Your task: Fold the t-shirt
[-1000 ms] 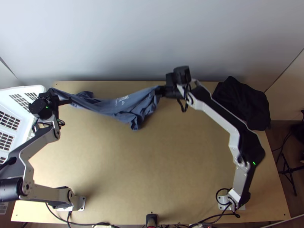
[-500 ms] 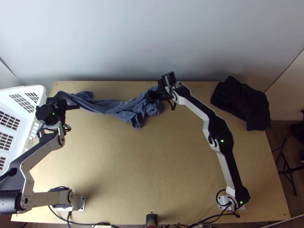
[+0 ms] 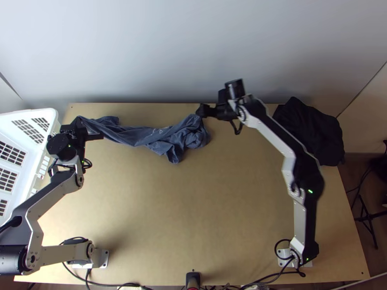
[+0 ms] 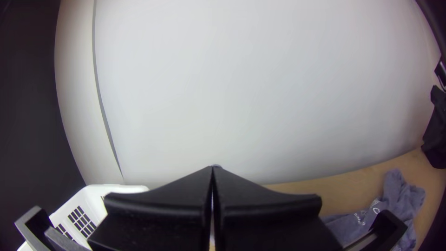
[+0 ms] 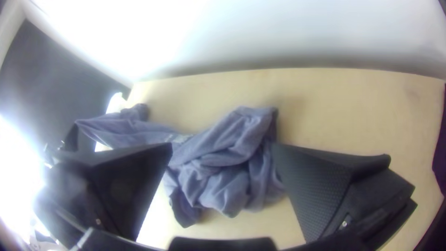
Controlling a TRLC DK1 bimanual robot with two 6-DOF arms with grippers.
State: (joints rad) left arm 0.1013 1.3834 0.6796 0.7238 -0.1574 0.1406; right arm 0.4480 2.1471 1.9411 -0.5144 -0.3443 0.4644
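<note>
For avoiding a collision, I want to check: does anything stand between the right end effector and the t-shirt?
Nothing visible stands between the open right end effector and the bunched blue t-shirt.

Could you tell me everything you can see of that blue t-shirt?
The t-shirt is greyish blue, soft-looking cloth, with pale print partway along it. Not neatly folded, it is bunched and creased into a long strip along the far side of the wooden table. One end is pinched in the left claw; the other lies in a crumpled heap. The right claw is open by that heap, not gripping it; whether it brushes the cloth, I cannot tell.
</note>
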